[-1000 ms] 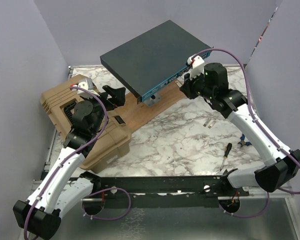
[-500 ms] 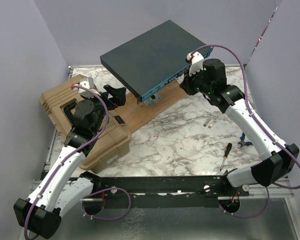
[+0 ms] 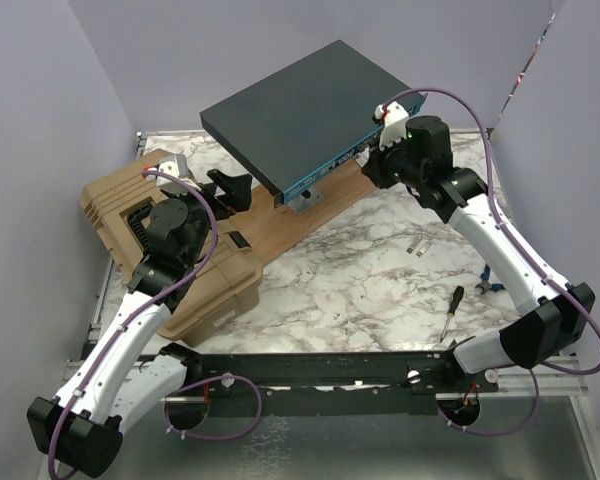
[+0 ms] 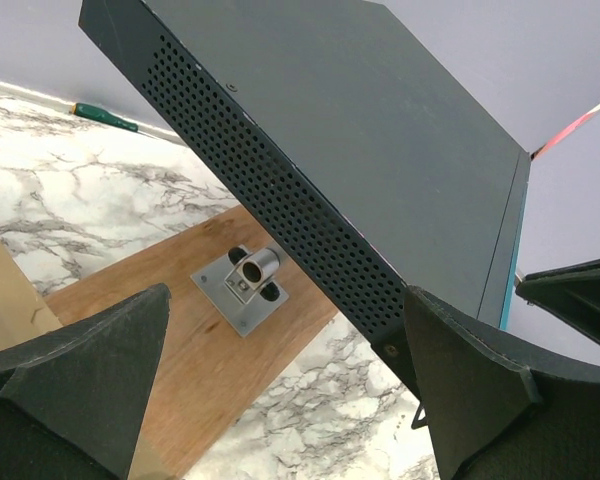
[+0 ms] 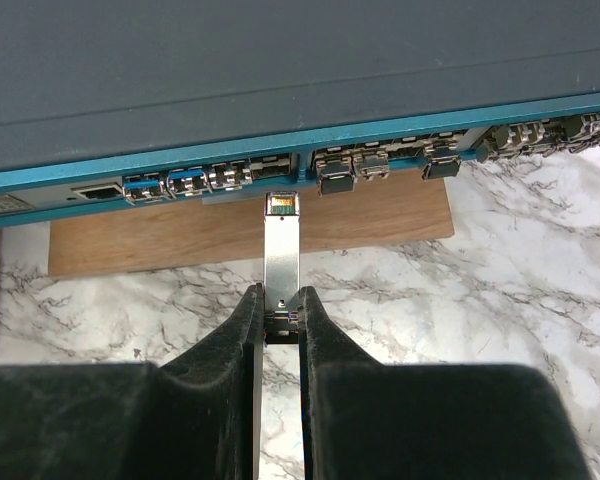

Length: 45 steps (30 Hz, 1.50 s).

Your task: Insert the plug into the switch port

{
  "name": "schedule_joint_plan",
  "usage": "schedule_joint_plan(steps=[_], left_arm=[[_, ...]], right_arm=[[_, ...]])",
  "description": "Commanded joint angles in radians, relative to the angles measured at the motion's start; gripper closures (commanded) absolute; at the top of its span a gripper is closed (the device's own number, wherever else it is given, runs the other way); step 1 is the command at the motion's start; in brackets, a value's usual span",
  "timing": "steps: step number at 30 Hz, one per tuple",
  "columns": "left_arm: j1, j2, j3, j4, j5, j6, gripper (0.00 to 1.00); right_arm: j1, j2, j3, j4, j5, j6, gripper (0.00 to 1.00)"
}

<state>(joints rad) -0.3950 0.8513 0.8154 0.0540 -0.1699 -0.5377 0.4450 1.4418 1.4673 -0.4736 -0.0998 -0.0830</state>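
Observation:
The switch (image 3: 300, 110), a wide dark grey box with a teal front face (image 3: 342, 163), sits raised on a stand at the back. My right gripper (image 3: 373, 162) is at that face, shut on the plug (image 5: 281, 250), a slim silver module held lengthwise between the fingertips (image 5: 281, 300). The plug's tip is just short of the row of ports (image 5: 230, 178), level with the gap between two port groups and slightly below them. My left gripper (image 3: 230, 190) stands open by the switch's left side (image 4: 270, 210), its fingers (image 4: 90, 370) wide apart and holding nothing.
A tan ribbed case (image 3: 130, 200) lies under the left arm. A wooden board (image 3: 300, 225) carries a metal bracket (image 4: 242, 290) beneath the switch. A screwdriver (image 3: 450, 310), small metal parts (image 3: 417, 246) and pliers (image 3: 488, 287) lie on the marble at right. A green-handled tool (image 4: 105, 117) lies by the back wall.
My right gripper has moved with the plug, closer to the switch's front face. The left arm has not moved.

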Motion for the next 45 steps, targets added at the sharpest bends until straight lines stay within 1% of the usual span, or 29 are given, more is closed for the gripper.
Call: schedule_joint_plan(steps=[1,9,14,22,33,40,45], left_arm=[[-0.006,-0.001,0.031,-0.008,-0.012,0.013,0.01],[-0.006,0.000,0.030,-0.006,-0.014,0.016,0.01],[-0.006,0.002,0.028,-0.007,-0.012,0.018,0.01],[-0.006,-0.004,0.024,-0.006,-0.009,0.019,0.01],[-0.006,-0.011,0.018,-0.006,-0.012,0.022,0.01],[-0.005,-0.015,0.016,-0.006,-0.015,0.024,0.01],[-0.006,-0.018,0.016,-0.006,-0.015,0.025,0.01]], right_arm=[[-0.005,0.013,0.039,0.001,-0.027,0.003,0.99],[-0.006,0.020,0.064,-0.008,-0.073,0.016,0.99],[-0.005,0.030,0.068,-0.009,-0.076,0.023,1.00],[-0.006,0.041,0.051,-0.008,-0.010,0.035,1.00],[-0.009,0.037,0.032,0.014,0.002,0.048,0.99],[-0.009,0.045,0.054,0.016,-0.065,0.025,0.99],[-0.011,0.054,0.073,0.005,-0.079,-0.006,0.99]])
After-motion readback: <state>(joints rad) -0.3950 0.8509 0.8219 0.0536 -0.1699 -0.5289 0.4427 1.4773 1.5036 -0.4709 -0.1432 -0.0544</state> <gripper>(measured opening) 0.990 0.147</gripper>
